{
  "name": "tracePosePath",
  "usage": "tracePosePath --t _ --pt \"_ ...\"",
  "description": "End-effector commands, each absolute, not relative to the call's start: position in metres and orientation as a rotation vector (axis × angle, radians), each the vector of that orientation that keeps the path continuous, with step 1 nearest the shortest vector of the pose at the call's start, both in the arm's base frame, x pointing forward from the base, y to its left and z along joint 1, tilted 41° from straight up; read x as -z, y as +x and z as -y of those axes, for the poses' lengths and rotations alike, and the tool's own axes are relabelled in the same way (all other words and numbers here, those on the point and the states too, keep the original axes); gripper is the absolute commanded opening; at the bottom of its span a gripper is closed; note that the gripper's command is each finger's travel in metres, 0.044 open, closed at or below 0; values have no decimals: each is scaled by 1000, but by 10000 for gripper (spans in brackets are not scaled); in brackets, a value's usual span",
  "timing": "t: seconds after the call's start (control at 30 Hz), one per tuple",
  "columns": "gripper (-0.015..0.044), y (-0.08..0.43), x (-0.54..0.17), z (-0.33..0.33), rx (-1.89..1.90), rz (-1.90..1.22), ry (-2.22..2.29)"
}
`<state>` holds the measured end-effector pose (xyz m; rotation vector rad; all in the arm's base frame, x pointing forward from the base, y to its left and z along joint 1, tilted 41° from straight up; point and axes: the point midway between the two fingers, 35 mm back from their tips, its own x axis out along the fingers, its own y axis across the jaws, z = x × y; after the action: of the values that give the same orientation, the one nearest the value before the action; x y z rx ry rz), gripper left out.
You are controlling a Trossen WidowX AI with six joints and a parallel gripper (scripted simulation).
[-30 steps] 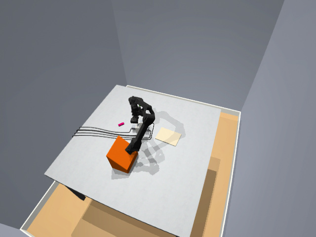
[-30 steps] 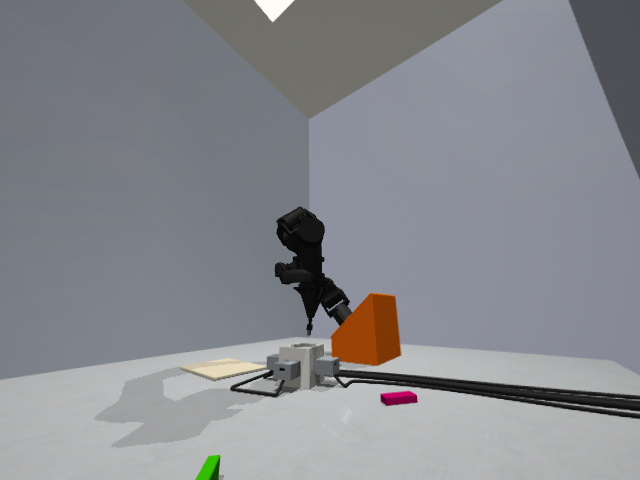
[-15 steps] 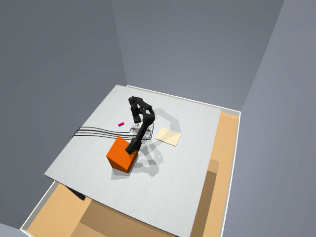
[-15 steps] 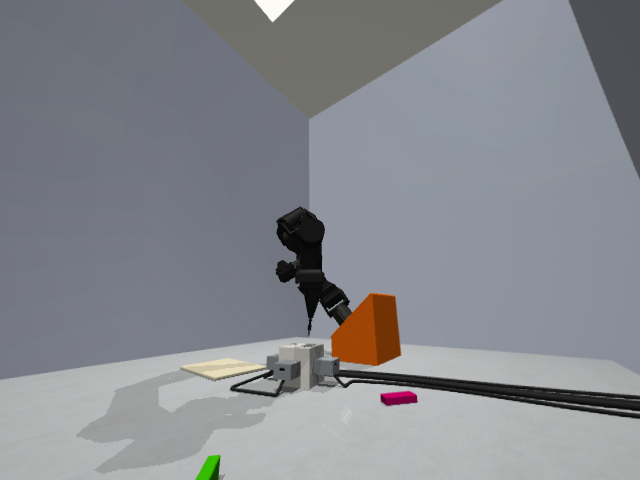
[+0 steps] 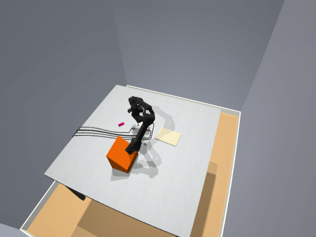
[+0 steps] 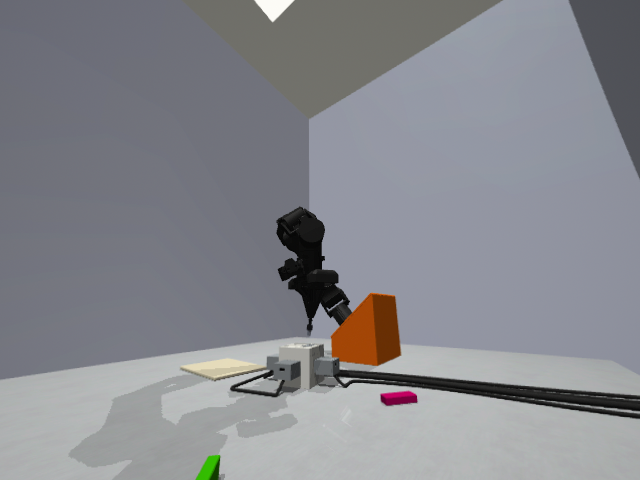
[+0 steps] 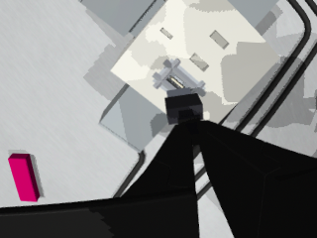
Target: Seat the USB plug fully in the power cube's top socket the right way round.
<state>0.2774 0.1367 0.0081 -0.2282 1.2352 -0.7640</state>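
Looks like the tool (image 5: 138,125) (image 6: 309,321) (image 7: 192,133) has the USB plug (image 6: 309,329) (image 7: 183,107) pinched, hanging above the power cube (image 6: 295,353) (image 7: 144,64). Probably light and rigid; I'd grip the body's flat sides, nowhere near its metal end.

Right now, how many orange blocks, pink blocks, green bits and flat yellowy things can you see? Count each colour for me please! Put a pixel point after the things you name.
Orange block (image 5: 119,150) (image 6: 359,338): 1
Pink block (image 5: 121,124) (image 6: 398,398) (image 7: 24,178): 1
Green bit (image 6: 208,469), partly out of the picture: 1
Flat yellowy sheet (image 5: 168,137) (image 6: 224,368): 1
Total: 4
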Motion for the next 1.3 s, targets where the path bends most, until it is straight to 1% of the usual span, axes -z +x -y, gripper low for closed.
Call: tracePosePath --t 0.0,1.27 --pt "0 277 -8 -136 701 -1277 -313" --pt "0 277 -8 -136 7 -1551 -1114"
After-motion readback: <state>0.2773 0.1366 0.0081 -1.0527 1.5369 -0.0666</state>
